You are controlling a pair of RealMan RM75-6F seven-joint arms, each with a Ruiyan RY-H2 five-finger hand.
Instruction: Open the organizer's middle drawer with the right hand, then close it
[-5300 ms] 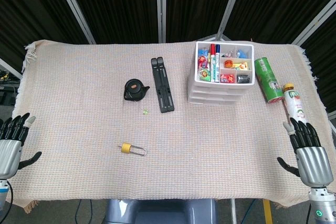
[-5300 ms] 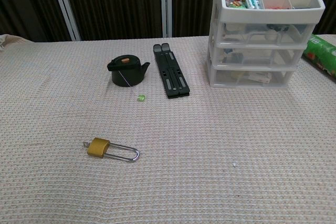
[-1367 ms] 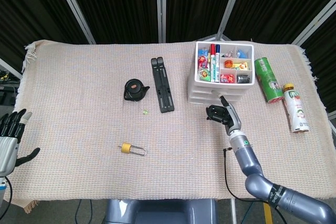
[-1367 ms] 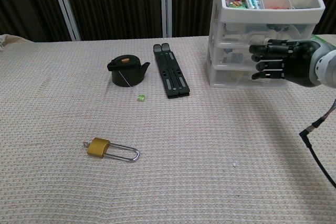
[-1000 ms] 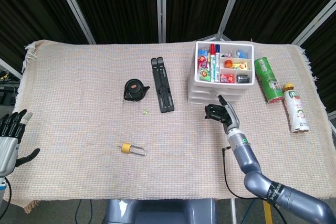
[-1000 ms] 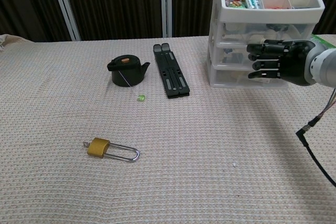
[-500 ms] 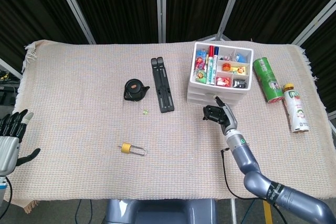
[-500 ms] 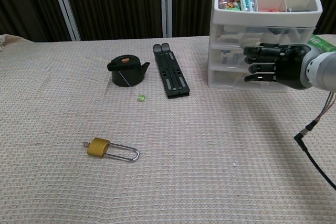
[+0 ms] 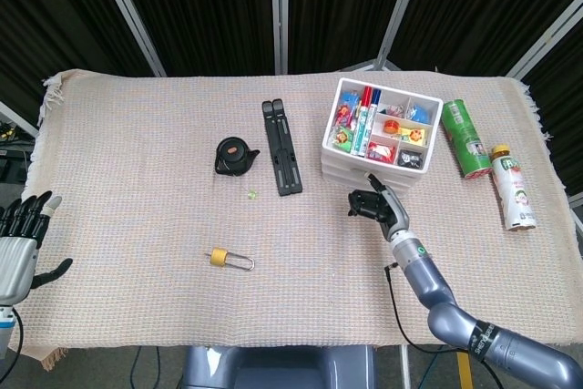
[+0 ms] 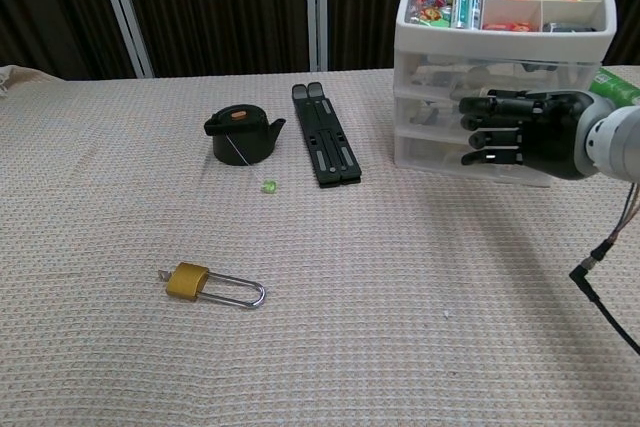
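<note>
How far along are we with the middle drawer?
Reach done: the right hand has its fingers against the organizer at middle-drawer height. In hand: the pull, though the whole organizer sits skewed in the head view and the drawer doesn't visibly stick out. Left: opening it, then closing it.

Padlock; teapot; bottles
</note>
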